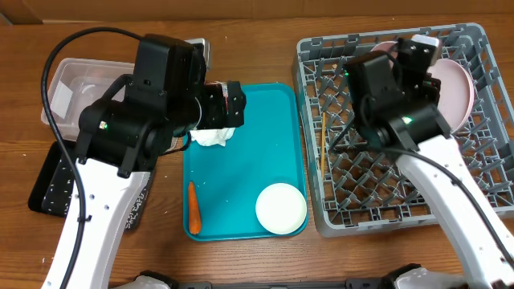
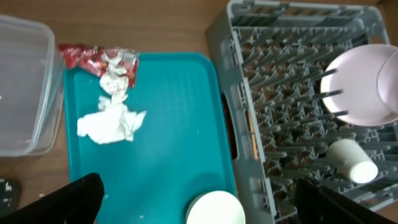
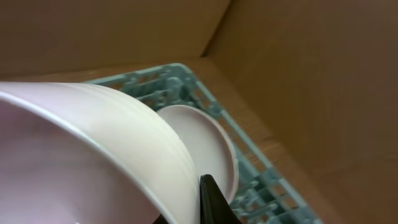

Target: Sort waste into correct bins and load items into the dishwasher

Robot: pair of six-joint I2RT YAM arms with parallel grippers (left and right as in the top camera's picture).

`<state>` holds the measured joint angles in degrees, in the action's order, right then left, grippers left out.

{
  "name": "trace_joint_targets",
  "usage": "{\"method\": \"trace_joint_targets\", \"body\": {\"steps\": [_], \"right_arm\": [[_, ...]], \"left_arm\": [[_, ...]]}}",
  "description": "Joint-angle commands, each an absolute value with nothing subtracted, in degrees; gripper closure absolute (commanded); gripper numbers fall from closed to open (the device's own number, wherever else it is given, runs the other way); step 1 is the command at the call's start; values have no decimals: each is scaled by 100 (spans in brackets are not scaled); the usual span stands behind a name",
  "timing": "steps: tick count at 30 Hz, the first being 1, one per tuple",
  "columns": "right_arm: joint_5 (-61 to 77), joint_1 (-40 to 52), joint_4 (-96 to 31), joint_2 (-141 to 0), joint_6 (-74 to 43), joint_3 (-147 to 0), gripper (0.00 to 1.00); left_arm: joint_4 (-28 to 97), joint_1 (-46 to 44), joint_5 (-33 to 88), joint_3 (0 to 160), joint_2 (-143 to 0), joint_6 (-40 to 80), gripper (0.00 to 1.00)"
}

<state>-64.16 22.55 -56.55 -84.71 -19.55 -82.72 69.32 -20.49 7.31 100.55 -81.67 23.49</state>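
In the overhead view, the left claw (image 1: 234, 104) is seen above the far-left corner of the teal plastic serving tray (image 1: 257, 160), and the crumpled white napkin (image 1: 213, 136) lies just on its near side. The small orange carrot (image 1: 193, 207) is laid along the tray's near-left edge. The small round white bowl (image 1: 281, 208) is set in the near-right corner, and both are well apart from that claw. The clear rectangular plastic tub (image 1: 76, 92) and the shallow black plastic tray (image 1: 50, 183) are placed left of the teal tray, partly covered by the arm. The right claw (image 1: 419, 50) is held over the far side of the square grey plastic dish rack (image 1: 474, 185), beside the large round pink plate (image 1: 456, 88) stood on edge. A thin wooden stick (image 1: 324, 140) is laid along the rack's left side.

In the left wrist view, the left claw (image 2: 196, 183) is released, its fingers spread wide. The crinkled red-and-white wrapper (image 2: 99, 58) is found at the tray's far-left corner, touching the creased napkin (image 2: 112, 121). Bare teal surface is left between napkin and bowl (image 2: 214, 208).

In the right wrist view, a round pink plate (image 3: 81, 155) is grasped by the right claw (image 3: 193, 205). One dark finger (image 3: 214, 202) is pressed to its smooth rim, and the other is hidden. Another plate (image 3: 208, 146) is seen just behind, inside the rack's rim (image 3: 255, 162).
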Motion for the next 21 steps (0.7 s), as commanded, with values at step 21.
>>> {"method": "trace_joint_targets", "body": {"steps": [21], "right_arm": [[-7188, 1535, -5389, -10949, -1476, -8364, 96]], "left_arm": [[7531, -2016, 489, 10136, -8173, 2158, 0]]}}
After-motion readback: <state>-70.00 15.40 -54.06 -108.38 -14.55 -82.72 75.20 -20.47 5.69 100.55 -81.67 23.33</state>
